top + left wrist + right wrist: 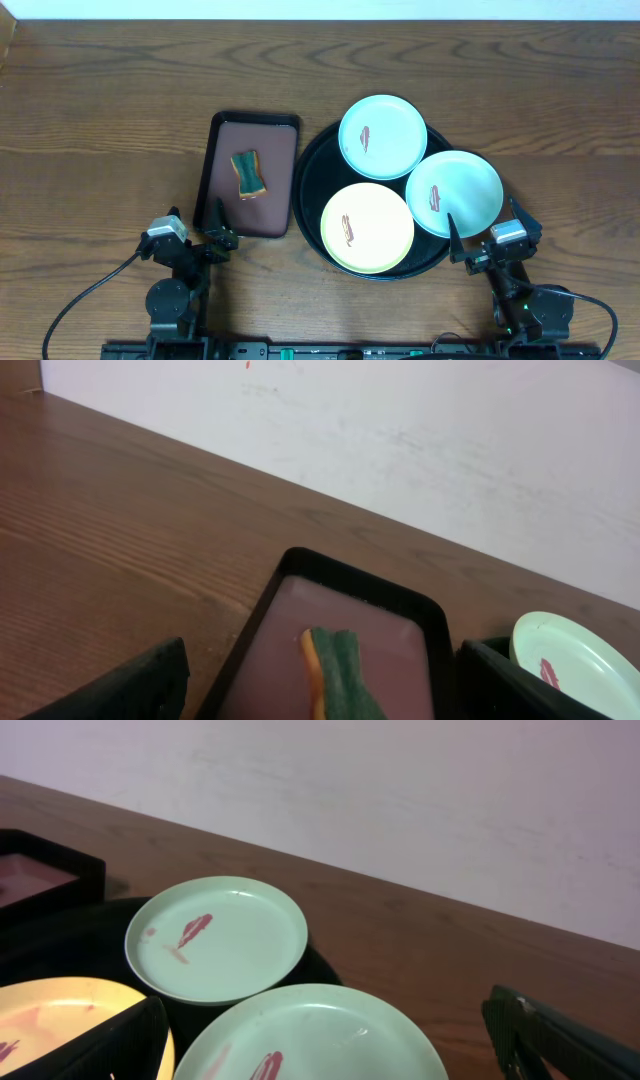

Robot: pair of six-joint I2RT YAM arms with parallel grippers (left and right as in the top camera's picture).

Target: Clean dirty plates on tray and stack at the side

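Observation:
The round black tray (308, 190) holds three plates, each with a red-brown smear: a mint plate (383, 137) at the back, a mint plate (454, 193) at the right, and a yellow plate (367, 227) at the front. My right gripper (487, 224) stands open at the near edge of the right mint plate (320, 1035), one finger on each side and nothing held. In the right wrist view, the back mint plate (217, 940) and part of the yellow plate (50, 1015) also show. My left gripper (198, 216) is open at the near end of the rectangular tray, empty.
A small rectangular dark brown tray (222, 150) lies left of the round tray and holds a green and orange sponge (249, 173). In the left wrist view, the sponge (340, 670) lies between the open fingers (130, 685). Bare wooden table surrounds both trays.

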